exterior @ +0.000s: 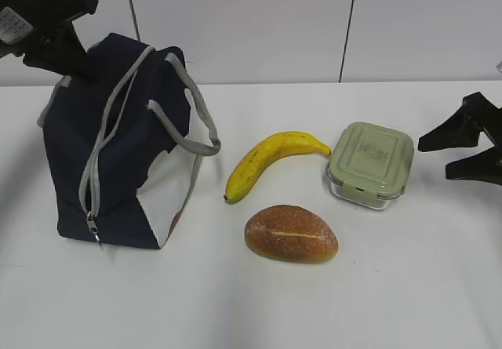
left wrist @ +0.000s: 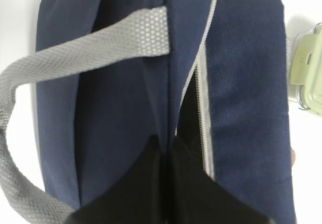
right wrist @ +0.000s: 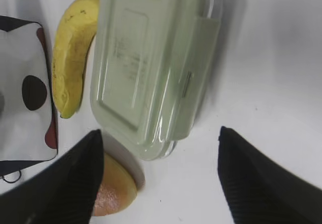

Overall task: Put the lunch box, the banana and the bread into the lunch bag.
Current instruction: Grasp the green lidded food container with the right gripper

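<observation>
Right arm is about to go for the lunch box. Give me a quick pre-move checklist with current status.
1. Right gripper open, fingers apart: ok.
2. Lunch box free on the table, lid on: ok.
3. Banana tip close beside the box, may get nudged: not ok.
4. Bread apart from the box: ok.
5. Left gripper shut on the lunch bag top: ok.
6. Bag opening wide enough for the box: cannot tell.

A white table (exterior: 408, 286) carries the lunch bag (exterior: 118, 161) at left, apparently upright, then the banana (exterior: 271, 161), the bread (exterior: 291, 234) and the lunch box (exterior: 370, 164).
</observation>
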Controlling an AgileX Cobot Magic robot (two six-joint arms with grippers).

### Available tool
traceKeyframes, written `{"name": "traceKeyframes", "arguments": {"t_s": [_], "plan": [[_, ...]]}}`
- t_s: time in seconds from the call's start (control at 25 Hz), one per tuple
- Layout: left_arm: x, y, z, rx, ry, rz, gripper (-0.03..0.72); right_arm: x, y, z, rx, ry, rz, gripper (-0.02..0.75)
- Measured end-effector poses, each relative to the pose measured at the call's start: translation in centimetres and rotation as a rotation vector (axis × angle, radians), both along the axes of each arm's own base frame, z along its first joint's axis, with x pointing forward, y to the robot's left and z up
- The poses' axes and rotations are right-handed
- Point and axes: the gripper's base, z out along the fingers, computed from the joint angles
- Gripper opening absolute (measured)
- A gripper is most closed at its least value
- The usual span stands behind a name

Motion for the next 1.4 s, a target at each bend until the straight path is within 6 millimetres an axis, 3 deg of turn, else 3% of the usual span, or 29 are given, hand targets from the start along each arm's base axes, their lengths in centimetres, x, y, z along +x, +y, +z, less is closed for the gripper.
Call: {"name": "traceKeyframes", "arguments": {"t_s": [0.2, 0.4, 0.72, 1.2, 1.4], "plan": [[0.0, 0.0, 0.0, 0.0, -0.001, 0.0, -0.003, 0.9, -0.2, -1.8, 0.057, -0.038, -0.001, 0.595], [0.0, 0.0, 0.0, 0.0, 0.0, 0.0, -0.003, 1.5, -0.1, -4.5, 0.113, -0.022, -0.008, 0.603], [0.0, 0.0, 0.0, 0.0, -0.001, 0.001, -0.003, 2.6, 0.0, -6.8, 0.211, -0.044, -0.014, 0.603], [0.0, 0.0, 0.0, 0.001, 0.002, -0.003, -0.003, 3.8, 2.0, -6.6, 0.209, -0.084, 0.052, 0.594], [-0.1, 0.0, 0.0, 0.001, 0.008, -0.007, -0.003, 3.9, 2.0, -6.7, 0.203, -0.08, 0.032, 0.593]]}}
